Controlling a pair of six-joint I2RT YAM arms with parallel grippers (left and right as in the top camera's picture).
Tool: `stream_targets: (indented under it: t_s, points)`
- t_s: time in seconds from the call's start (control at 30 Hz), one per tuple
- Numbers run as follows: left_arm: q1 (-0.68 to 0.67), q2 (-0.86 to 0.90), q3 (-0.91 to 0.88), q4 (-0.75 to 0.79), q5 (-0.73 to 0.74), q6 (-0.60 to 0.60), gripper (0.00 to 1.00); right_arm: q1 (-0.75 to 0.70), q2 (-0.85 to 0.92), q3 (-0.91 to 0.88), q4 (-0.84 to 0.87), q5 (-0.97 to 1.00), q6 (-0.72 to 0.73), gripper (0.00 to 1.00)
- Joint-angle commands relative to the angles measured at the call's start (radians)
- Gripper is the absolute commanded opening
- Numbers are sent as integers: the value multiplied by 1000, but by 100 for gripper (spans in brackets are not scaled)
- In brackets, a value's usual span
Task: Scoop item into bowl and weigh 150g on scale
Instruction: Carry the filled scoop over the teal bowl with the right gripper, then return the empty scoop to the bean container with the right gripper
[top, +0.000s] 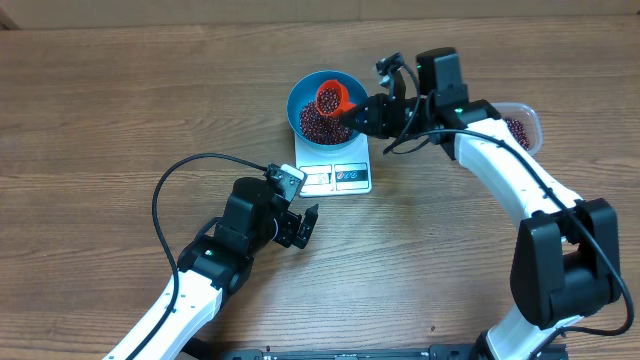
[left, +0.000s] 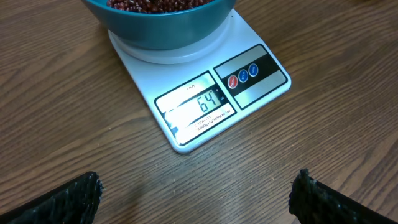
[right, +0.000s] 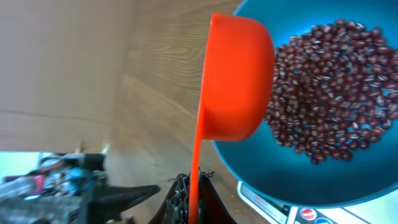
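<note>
Overhead view: right pincer (top: 355, 112) pressed tight on the handle of an orange scoop (top: 331, 98), cup out past the fingertips, right over the bowl (top: 293, 105). A big heap of beans (top: 315, 125) down in the bowl, some in the cup too. Under the bowl, the scale (top: 335, 178). Behind that pincer, by its arm, a clear tub (top: 536, 125) with more beans. Left pincer (top: 300, 222) spread wide, nothing in it, low over the table (top: 100, 100), scale just ahead. From the left wrist, a 64 on the screen (left: 196, 102), ahead between both fingers (left: 62, 202).
</note>
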Motion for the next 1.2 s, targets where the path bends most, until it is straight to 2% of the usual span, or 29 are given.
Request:
stream_targets:
  t_s: [0.0,0.17,0.33,0.57,0.77,0.97,1.17]
  points:
    - [-1,7,-2,0,-11,-6,100,30,2,56,-24,169,-29,4]
    - [-1,7,-2,0,-11,-6,100,77,2,138,-150,332,-151,4]
    - [-1,7,-2,0,-11,-6,99,149,2,259,-306,619,-313,4]
    - [-1,7,-2,0,-11,-6,99,254,2,308,-373,993,-484,4]
    - [-1,7,-2,0,-11,-6,99,336,2,308,-390,1242,-556,4]
    - [-1,7,-2,0,-11,-6,100,359,2,308,-400,1298,-574,4]
    - [-1,7,-2,0,-11,-6,100,355,-13,322,-417,1225,-574,4]
